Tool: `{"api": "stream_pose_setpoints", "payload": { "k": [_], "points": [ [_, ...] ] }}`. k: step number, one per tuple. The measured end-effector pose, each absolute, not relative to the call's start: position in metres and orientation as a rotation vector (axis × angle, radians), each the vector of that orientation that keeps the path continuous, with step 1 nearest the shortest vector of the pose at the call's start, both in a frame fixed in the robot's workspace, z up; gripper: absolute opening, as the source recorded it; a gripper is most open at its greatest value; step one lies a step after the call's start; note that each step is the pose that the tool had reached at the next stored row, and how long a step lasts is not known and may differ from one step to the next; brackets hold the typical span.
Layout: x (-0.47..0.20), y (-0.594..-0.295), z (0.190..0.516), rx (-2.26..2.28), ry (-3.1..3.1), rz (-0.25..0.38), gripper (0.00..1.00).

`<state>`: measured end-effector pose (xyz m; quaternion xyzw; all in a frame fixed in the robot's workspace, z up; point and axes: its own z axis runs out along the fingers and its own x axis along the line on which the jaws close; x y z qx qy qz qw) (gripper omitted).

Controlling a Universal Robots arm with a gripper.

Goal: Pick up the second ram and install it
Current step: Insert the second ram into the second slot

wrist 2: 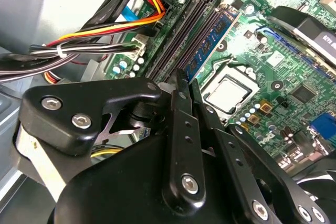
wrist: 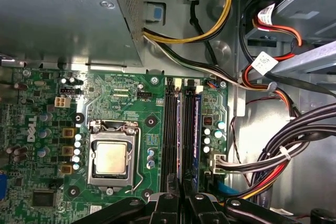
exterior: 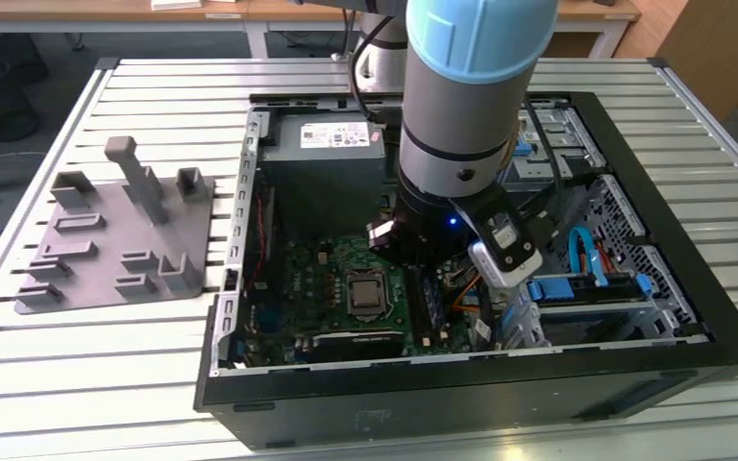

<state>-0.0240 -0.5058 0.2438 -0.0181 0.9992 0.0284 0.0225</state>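
A robot arm reaches down into an open black computer case lying on a slatted metal table, its gripper poised low over the green motherboard. In the first wrist view the fingers stand close together, almost touching, directly above the memory sockets; whether they press on anything cannot be told. A dark-blue ram stands seated on edge in the slot nearest the bundled cables, just beside two bare black sockets, and the second wrist view shows the same ram running away from the fingertips. The silver processor sits in its frame a little way from the sockets, and a grey power-supply box fills the corner of the case beyond it. On the table, at the exterior view's left, rests a grey moulded tray with upright posts. Wooden desks line the far side of the room.
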Motion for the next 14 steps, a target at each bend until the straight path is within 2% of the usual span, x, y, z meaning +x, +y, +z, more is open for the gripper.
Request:
{"api": "stream_pose_setpoints", "payload": {
  "k": [14],
  "points": [
    [-0.0241,-0.5058,0.2373,-0.056,3.095,0.088,0.14]
  ]
}}
